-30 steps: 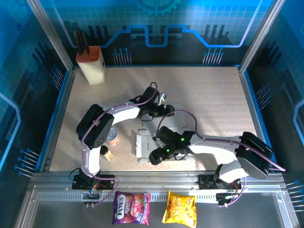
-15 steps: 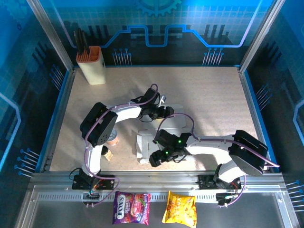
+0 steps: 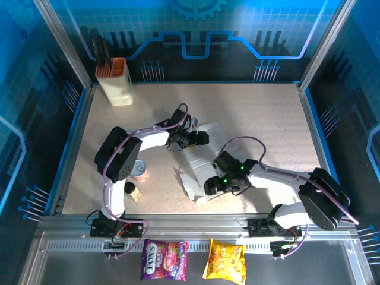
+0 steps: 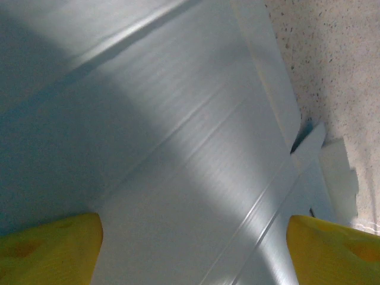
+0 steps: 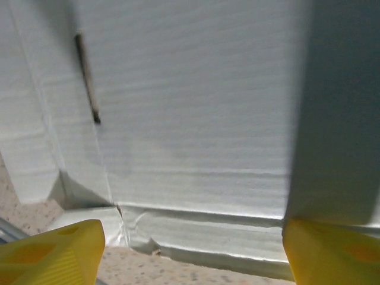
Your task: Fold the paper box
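— Since everything has to rest on something, what is the biggest thing seen from above?

— The speckled beige worktop [image 3: 267, 119]. Two white arms reach over it from the near edge. The left arm [image 3: 148, 139] bends toward the middle, and the right arm [image 3: 279, 177] stretches leftward.

— Where is the paper box?

— The paper box [image 3: 199, 161] lies around the middle of the worktop as a pale, creased sheet set at a slant. Its far end is by the left claw [image 3: 200, 138] and its near end is by the right claw [image 3: 211, 185]. I cannot tell from above whether it lies quite flat.

— How does the left claw stand?

— Wide. In its wrist view the yellow fingertips [image 4: 50, 249] sit at the bottom corners. Beyond them is a grey-white panel of the box with long creases, and a tab and bare worktop show on the right. Nothing is pinched.

— And the right?

— Wide as well. Its fingertips [image 5: 50, 252] stand far apart before a white panel. That panel has a short dark slit at the upper left and a crumpled fold along its lower edge.

— Any smaller things?

— A cream holder with an orange top [image 3: 116, 83] stands at the far left corner. A purple snack bag [image 3: 163, 260] and a yellow snack bag [image 3: 225, 261] lie on the metal ledge [image 3: 71, 261] in front of the arm bases. A small round tin [image 3: 140, 171] sits just beside the left arm.
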Tool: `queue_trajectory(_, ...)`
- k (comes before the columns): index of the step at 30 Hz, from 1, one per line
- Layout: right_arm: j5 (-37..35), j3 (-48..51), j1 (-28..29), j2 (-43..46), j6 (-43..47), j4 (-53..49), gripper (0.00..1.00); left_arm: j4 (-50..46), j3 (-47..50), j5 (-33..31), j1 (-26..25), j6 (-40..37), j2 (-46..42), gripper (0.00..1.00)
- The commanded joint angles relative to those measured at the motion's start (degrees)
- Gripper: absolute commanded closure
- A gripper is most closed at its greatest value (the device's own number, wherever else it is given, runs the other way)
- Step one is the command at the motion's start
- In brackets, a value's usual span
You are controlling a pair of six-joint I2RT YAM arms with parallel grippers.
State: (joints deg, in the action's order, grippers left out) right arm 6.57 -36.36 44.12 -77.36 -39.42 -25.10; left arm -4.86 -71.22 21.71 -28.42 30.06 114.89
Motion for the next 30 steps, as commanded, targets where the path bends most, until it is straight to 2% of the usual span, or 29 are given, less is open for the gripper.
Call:
queue_trajectory(1,0.8,1.9,-5.6,1.6,2.6,-3.6,0.20,-3.0,1.8,-1.3,1.1,-2.1,-2.2,0.17)
queue_trajectory(11,5.4,-0.5,-26.4,-2.4,9.6,-1.9,0.21,-5.0,7.0,-0.1,1.1,-2.6,-5.9,0.16)
queue_trajectory(15,6.2,-4.2,-31.5,-7.2,13.0,-0.5,0.20,-5.1,9.7,0.1,0.8,-1.3,-8.1,0.16)
queue_trajectory(24,5.7,-17.3,-33.6,-20.1,16.3,-1.2,0.24,-6.2,15.8,-0.4,-3.7,1.0,-13.5,0.15)
queue_trajectory(30,5.3,-30.5,-30.4,-29.4,20.1,-5.0,0.24,-6.8,17.8,-0.5,-8.9,3.6,-14.3,0.14)
